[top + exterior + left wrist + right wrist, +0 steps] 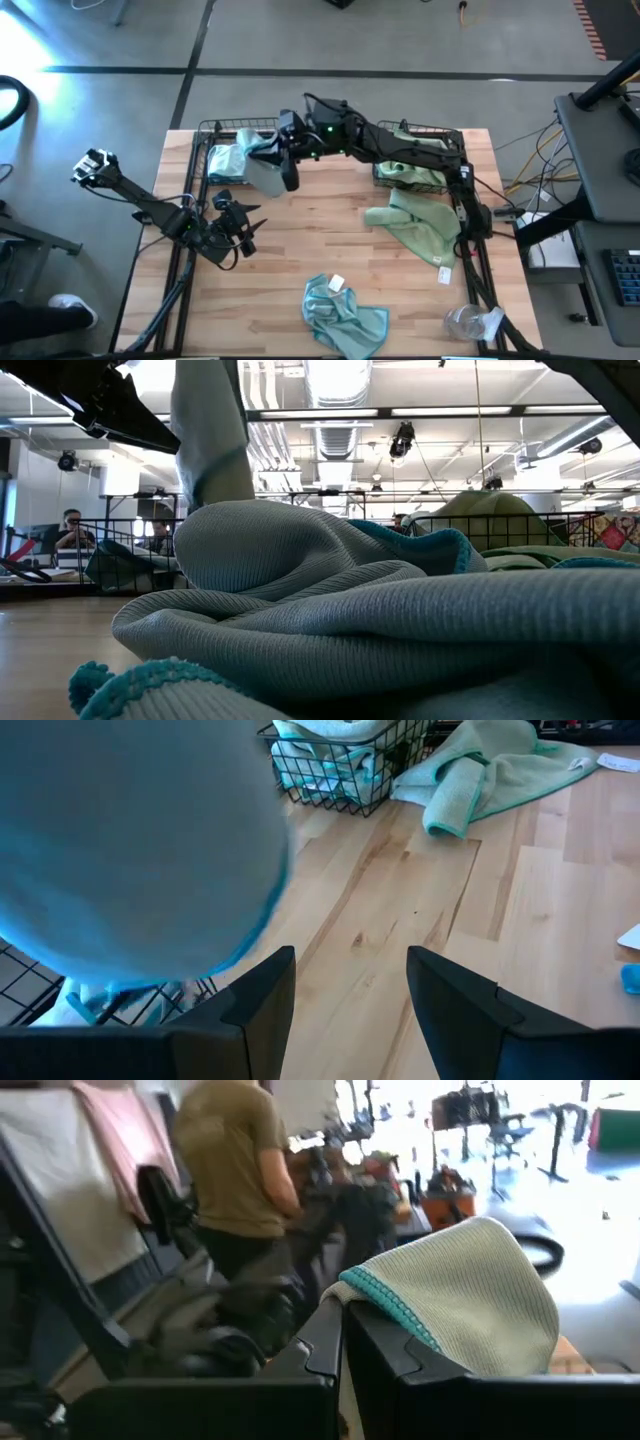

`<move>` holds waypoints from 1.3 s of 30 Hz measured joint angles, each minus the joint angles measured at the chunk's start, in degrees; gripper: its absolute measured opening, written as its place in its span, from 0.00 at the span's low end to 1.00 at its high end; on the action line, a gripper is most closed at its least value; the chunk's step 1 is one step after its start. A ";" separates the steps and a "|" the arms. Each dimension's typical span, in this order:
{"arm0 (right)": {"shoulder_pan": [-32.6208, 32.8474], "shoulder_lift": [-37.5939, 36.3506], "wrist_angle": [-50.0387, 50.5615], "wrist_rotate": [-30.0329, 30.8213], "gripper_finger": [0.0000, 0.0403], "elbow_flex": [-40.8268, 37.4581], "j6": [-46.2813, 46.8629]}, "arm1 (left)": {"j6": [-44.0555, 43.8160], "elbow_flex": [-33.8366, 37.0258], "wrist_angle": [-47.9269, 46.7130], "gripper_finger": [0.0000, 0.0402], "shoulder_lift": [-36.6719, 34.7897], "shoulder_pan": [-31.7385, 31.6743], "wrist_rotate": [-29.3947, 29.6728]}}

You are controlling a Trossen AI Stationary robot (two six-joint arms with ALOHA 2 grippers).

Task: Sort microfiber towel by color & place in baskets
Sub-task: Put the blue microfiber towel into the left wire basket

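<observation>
My right gripper (288,160) reaches across to the left basket (215,140) and is shut on a light blue towel (265,168), which hangs beside that basket's right wall. Another blue towel (228,158) lies in this basket. The right basket (445,132) holds green towels (405,172). A green towel (415,225) lies spread on the table in front of it. A blue towel (345,315) lies crumpled at the near edge and fills the low view (380,620). My left gripper (245,228) waits open over the table's left part, touching nothing. My right gripper pinches the light blue towel between its two shut fingers (325,1340) at its teal-stitched edge (385,1302). A fold of the cloth (470,1295) drapes over the fingertips. The rest hangs slack below the gripper (210,430); its lower end is hidden behind the near towel.
A clear plastic wrapper (470,322) lies at the table's near right corner. Small white tags (336,284) (445,274) lie by the towels. Bare wood (320,215) shows between the baskets and in the table's middle. People stand in the room beyond the table.
</observation>
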State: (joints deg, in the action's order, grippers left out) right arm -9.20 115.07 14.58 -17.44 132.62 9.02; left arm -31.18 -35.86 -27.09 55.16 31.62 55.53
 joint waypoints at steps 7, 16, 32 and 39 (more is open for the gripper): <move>0.05 -0.22 0.16 0.51 0.02 1.37 -1.10 | -0.29 0.00 0.01 0.44 0.00 0.00 -0.02; -0.08 -0.22 0.12 13.90 0.02 1.35 -4.16 | -1.11 0.00 0.00 0.44 0.00 0.00 -0.20; 0.53 -2.26 -1.21 21.06 0.02 2.36 -9.67 | -2.61 0.00 0.02 0.44 0.00 0.00 -0.90; 0.25 -2.29 0.24 24.78 0.02 2.42 -12.68 | -2.86 0.02 0.04 0.44 0.00 0.00 -1.07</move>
State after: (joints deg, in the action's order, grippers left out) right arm -8.95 112.78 14.82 7.34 135.04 -3.66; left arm -34.04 -35.83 -27.05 55.16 31.62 54.46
